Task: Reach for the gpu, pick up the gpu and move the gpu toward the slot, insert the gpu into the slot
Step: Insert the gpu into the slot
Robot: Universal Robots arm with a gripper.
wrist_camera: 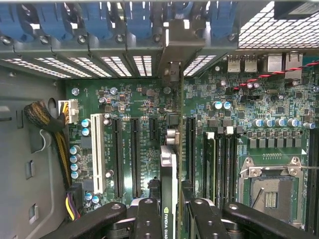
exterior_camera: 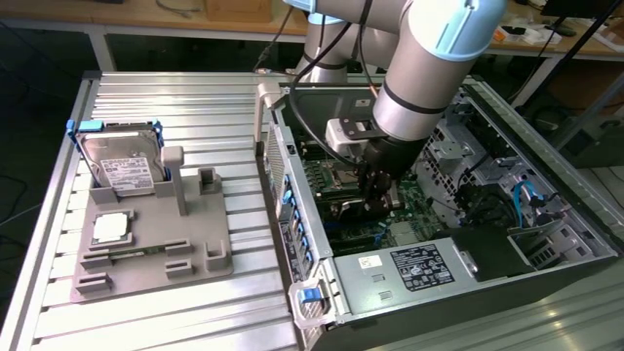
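A robot arm is working inside an open computer case (exterior_camera: 546, 241) laid on its side on a ribbed metal table (exterior_camera: 195, 95), its gripper (exterior_camera: 378, 191) reaching down over the green motherboard (wrist_camera: 124, 94). The wrist view is showing the black fingers (wrist_camera: 149, 219) clamped on the gpu (wrist_camera: 168, 174), a thin card seen edge-on with a green strip along its upper edge and its silver bracket (wrist_camera: 172, 55) pointing at the rear panel of the case. The card is standing upright between two long dark connectors, over the middle of the board; the slot itself is lying hidden beneath it, so whether the contacts are already seated cannot be told.

By the look of it, the insertion step is in hand: the card is being carried low and in line with the row of expansion connectors. Finishing it would seem to call for a straight downward press with the card kept square and the bracket slipping into its gap in the perforated rear panel (wrist_camera: 119, 62).

Outside the case, a grey moulded fixture (exterior_camera: 146, 248) is holding a boxy silver hard drive (exterior_camera: 125, 164) with a white label, propped upright, and a small square processor (exterior_camera: 112, 227) lying flat. A silver-grey power supply (exterior_camera: 419, 270) with a printed sticker is sitting at the case's near end.
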